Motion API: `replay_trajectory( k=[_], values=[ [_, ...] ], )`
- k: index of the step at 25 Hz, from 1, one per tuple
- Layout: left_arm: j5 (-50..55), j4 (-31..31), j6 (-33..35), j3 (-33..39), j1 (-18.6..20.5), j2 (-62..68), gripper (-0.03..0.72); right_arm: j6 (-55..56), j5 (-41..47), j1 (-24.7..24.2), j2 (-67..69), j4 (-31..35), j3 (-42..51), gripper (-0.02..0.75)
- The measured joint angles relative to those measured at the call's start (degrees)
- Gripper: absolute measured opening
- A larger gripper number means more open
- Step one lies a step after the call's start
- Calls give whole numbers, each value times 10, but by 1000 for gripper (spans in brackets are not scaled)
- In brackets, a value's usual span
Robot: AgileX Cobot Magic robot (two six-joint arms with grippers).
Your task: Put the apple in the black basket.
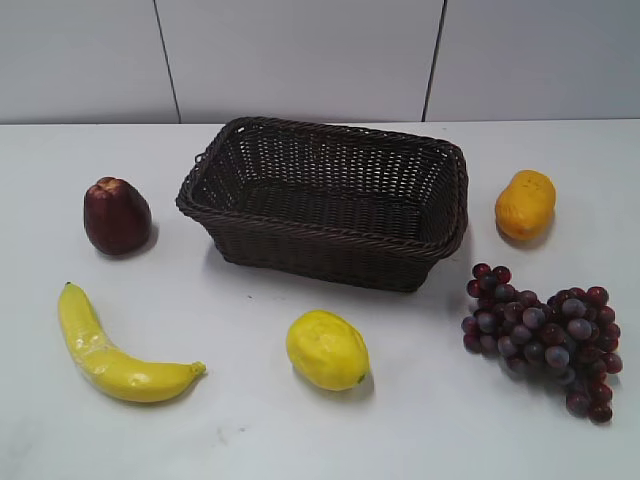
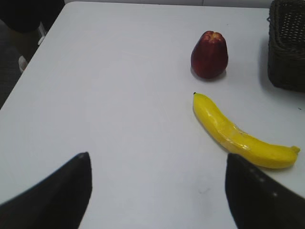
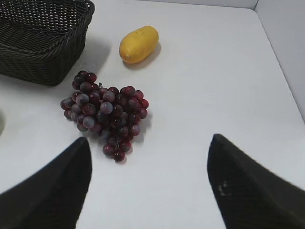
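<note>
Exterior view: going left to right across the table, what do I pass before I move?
Banana and apple share the far left, so their order is unclear. After them: black basket, with the lemon in front of it, then grapes, orange-yellow fruit. No gripper shows in this view.

**Apple on the table, basket empty**

The apple [image 1: 117,215] is dark maroon, tapered, and stands upright with its paler dimpled top up. It rests on the white table, ahead of the left jaws and right of their centre line, well apart from them. The basket [image 1: 330,200] is black-brown wicker, rectangular, with a braided rim and sloping sides. It sits upright, ahead-left of the right jaws.
</note>
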Motion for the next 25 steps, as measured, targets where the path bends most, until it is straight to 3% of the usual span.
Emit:
replay_trajectory(
  k=[19, 25],
  values=[
    [-6, 6, 0, -3, 0, 1, 591, -1, 0, 0, 0, 0, 0, 571],
    [-156, -15, 0, -37, 0, 101, 600, 0, 0, 0, 0, 0, 0, 571]
  ],
)
